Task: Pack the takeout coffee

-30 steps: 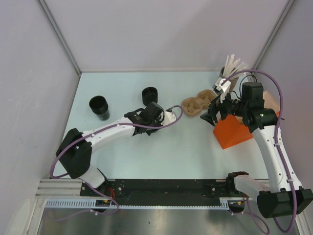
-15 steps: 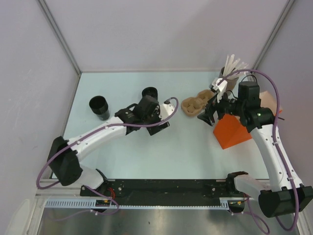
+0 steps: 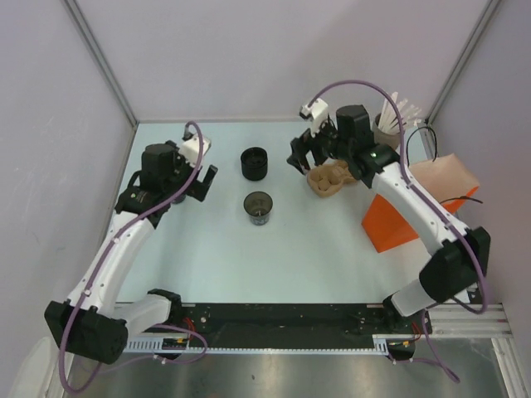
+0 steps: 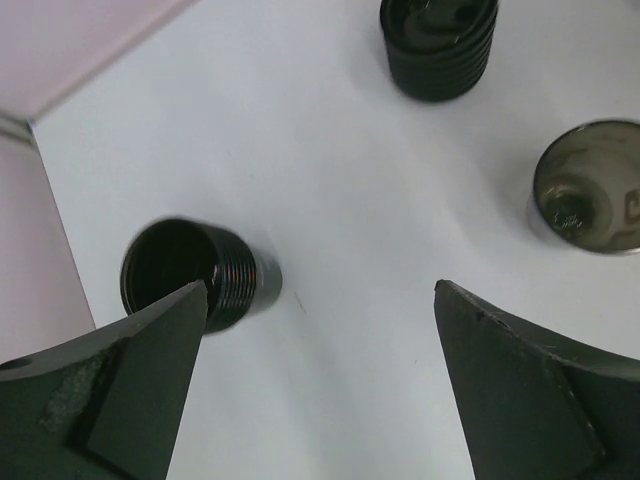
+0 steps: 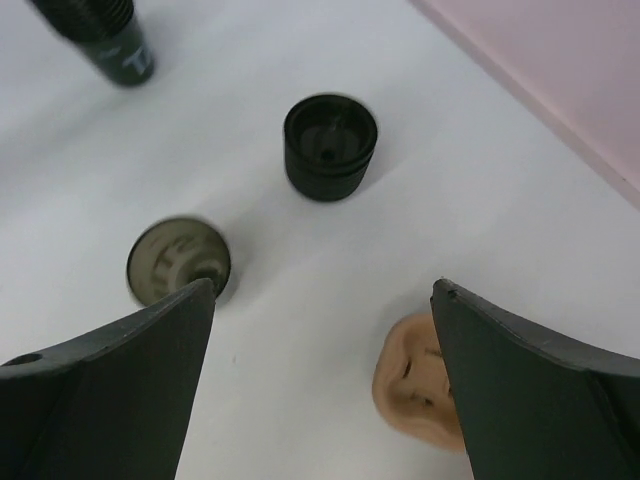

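Note:
The takeout coffee cup (image 3: 259, 207) stands alone and uncovered mid-table, black outside and greyish-brown inside; it shows in the left wrist view (image 4: 590, 185) and the right wrist view (image 5: 178, 262). A black ribbed piece with a lid-like top (image 3: 255, 163) (image 5: 330, 147) stands just behind it. My left gripper (image 3: 187, 176) (image 4: 320, 290) hangs open at the far left, above another black cup (image 4: 185, 275), holding nothing. My right gripper (image 3: 307, 157) (image 5: 323, 285) is open and empty beside the cardboard carrier (image 3: 332, 177) (image 5: 420, 385).
An orange bag (image 3: 398, 224) with brown paper (image 3: 444, 174) behind it stands at the right. A grey tub of white sticks (image 3: 390, 120) sits in the far right corner. White walls close in on the left, back and right.
My left gripper opened, left the coffee cup standing mid-table and swung far left over the black cup. My right arm moved from the orange bag back and left, above the carrier.

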Available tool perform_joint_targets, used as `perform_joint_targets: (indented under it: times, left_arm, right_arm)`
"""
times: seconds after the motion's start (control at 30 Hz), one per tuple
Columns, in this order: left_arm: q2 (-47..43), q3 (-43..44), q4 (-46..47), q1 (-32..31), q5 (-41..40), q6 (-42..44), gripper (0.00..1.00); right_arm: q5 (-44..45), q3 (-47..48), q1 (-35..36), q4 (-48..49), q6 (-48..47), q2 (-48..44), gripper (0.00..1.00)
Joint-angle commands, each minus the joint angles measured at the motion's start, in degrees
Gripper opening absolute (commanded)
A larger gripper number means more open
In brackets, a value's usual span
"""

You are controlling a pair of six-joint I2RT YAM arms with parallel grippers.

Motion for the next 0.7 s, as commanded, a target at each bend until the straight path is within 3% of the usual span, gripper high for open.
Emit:
perform_joint_targets:
  times: [0.0,0.33,0.67]
  left_arm:
    - [-4.93,-6.62,2.68,6.03,6.43,-1.62,1.0]
    - [-9.34,-9.19,2.25,7.62,7.4,-0.38,1.0]
    - [-12.68,-11.12,2.69,7.7,6.0,-0.56,1.0]
  right_arm:
    - [5.27,11.74,0.73,8.07,10.22,10.69,0.93]
    - [13.01,44.97,3.45,-5.99,17.25,41.64,0.85]
    - [16.7,46.06,4.16,-7.05,19.9,49.38,0.78]
